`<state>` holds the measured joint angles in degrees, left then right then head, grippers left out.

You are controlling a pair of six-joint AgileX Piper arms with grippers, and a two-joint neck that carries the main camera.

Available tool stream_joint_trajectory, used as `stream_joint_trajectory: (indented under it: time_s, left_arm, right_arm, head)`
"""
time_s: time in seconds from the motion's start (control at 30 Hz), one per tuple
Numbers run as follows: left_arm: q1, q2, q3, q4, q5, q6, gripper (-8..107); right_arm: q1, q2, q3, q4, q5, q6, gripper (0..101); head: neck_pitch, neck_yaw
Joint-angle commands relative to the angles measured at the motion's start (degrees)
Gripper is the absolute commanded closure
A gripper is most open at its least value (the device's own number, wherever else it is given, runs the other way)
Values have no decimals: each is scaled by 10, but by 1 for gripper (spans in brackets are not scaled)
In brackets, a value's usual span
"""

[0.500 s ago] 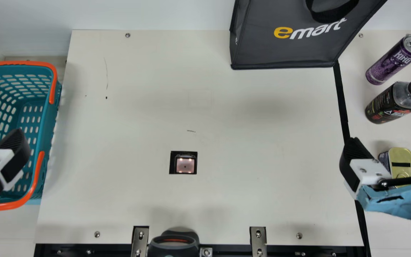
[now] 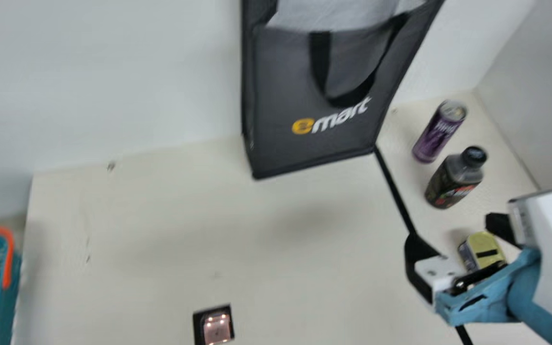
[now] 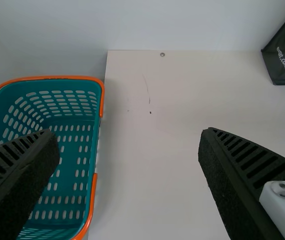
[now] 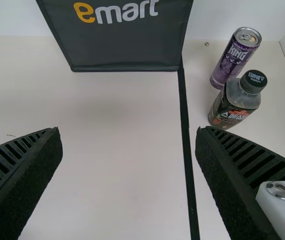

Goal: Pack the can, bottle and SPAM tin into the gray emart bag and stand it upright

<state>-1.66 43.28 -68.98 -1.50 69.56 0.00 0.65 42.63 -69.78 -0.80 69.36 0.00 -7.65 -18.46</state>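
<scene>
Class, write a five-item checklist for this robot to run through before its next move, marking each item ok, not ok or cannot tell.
1. The emart bag stands upright: ok.
2. Right gripper open and empty: ok.
3. Left gripper open and empty: ok.
4. The can, bottle and SPAM tin packed: not ok, all three are on the table beyond the black strip.
5. Bag mouth wide enough: cannot tell, its top is cut off.
</scene>
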Motion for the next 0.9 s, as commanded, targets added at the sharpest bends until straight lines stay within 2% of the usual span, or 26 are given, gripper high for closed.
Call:
stream_joint_trajectory:
  time_s: [0.0, 0.87]
  left_arm:
    - [0, 0, 0, 0, 0, 0, 9]
    - [0, 0, 0, 0, 0, 0, 9]
  right_arm:
    - [0, 0, 0, 0, 0, 0, 6]
    - [0, 0, 0, 0, 0, 0, 6]
  head:
    - [-24, -15]
    - [-24, -15]
